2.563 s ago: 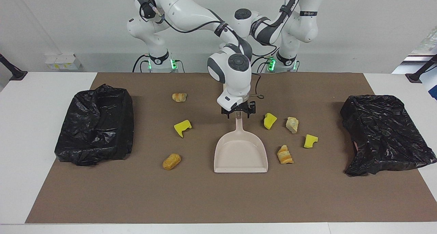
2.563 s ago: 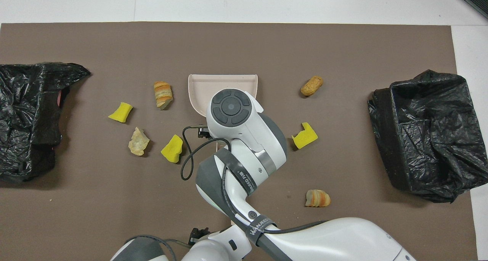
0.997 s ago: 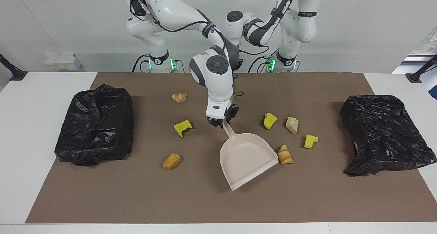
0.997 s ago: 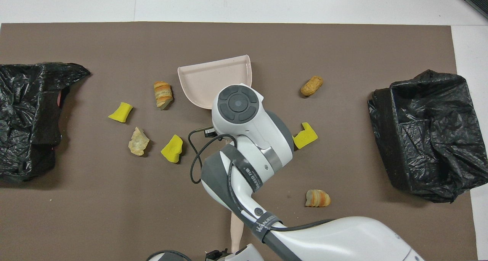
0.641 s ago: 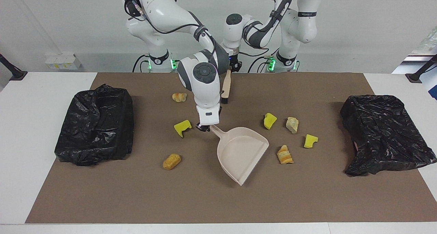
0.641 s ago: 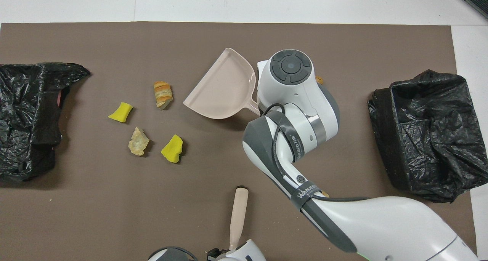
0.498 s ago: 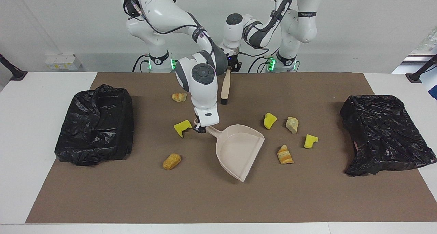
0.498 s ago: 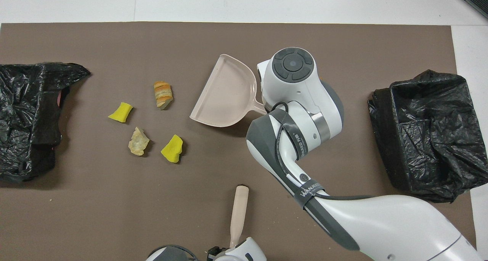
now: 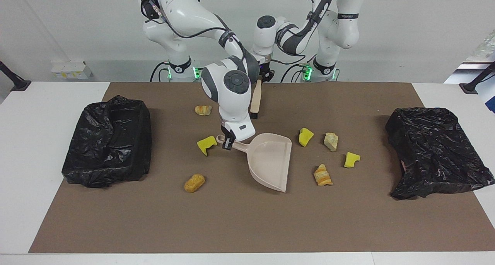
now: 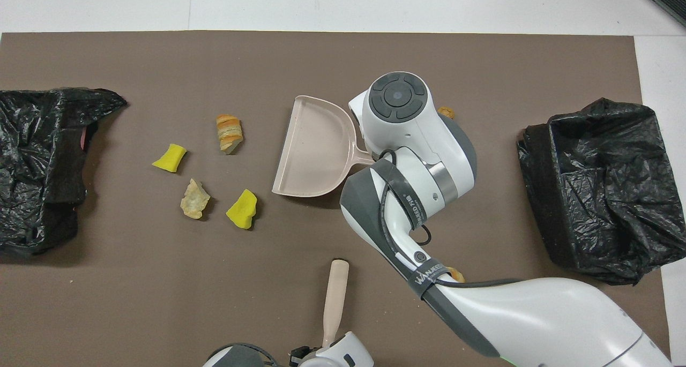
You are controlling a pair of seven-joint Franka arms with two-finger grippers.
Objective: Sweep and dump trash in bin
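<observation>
1. Trash first: four of the lumps sit in a loose bunch toward the left arm's end of the mat, namely a yellow sponge chunk (image 9: 305, 137), a pale bread piece (image 9: 331, 141), another yellow chunk (image 9: 351, 159) and a striped bread piece (image 9: 322, 175). None of it is in the pan yet.
2. Three more lumps lie toward the right arm's end: a yellow chunk (image 9: 207, 144) just beside the pan's handle, a tan bread lump (image 9: 194, 182) and a small bread bit (image 9: 203, 110) closer to the robots.
3. Dustpan (image 9: 269, 159) is mid-mat, its long axis running along the table, handle toward the right arm's end and open lip facing the bunch of four. That's the relation that matters: the mouth points at the bunch.
4. Right gripper (image 9: 228, 142) is clamped on the handle.
5. Left gripper (image 9: 263, 76) is squeezed onto the brush (image 9: 255, 98), over the mat's edge near the robot bases. I reckon the brush needs to swing out past the bunch, then push lumps toward the lip.
6. Black bins (image 9: 108, 141) (image 9: 437, 149) wait at both ends.
</observation>
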